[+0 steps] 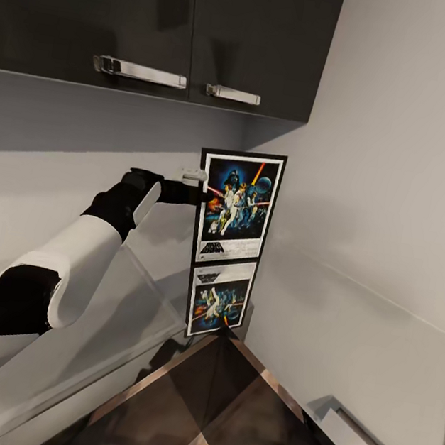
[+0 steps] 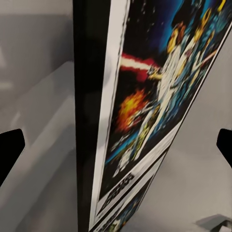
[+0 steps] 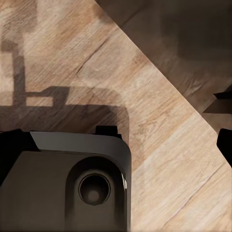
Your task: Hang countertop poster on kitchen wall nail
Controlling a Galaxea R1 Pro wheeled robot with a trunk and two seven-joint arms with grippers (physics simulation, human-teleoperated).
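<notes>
The poster [image 1: 237, 207] stands upright in the corner on the glossy pale grey kitchen countertop [image 1: 305, 336], which mirrors it below. My left gripper [image 1: 197, 191] reaches in from the left at the poster's left edge. Seen from the left wrist, the poster's black frame edge [image 2: 89, 121] sits between the two dark fingertips [image 2: 10, 150], which stand wide apart, so my left gripper [image 2: 116, 145] is open around it. My right gripper [image 3: 116, 145] is open too and hangs low over the wooden floor [image 3: 159, 96] with nothing in it. I cannot make out any wall nail.
Dark upper cabinets with metal handles [image 1: 142, 72] hang close above the poster. Plain grey walls [image 1: 399, 150] meet in the corner behind it. Wooden floor [image 1: 221, 409] lies between the two worktop runs. My own dark base [image 3: 72, 183] sits under the right gripper.
</notes>
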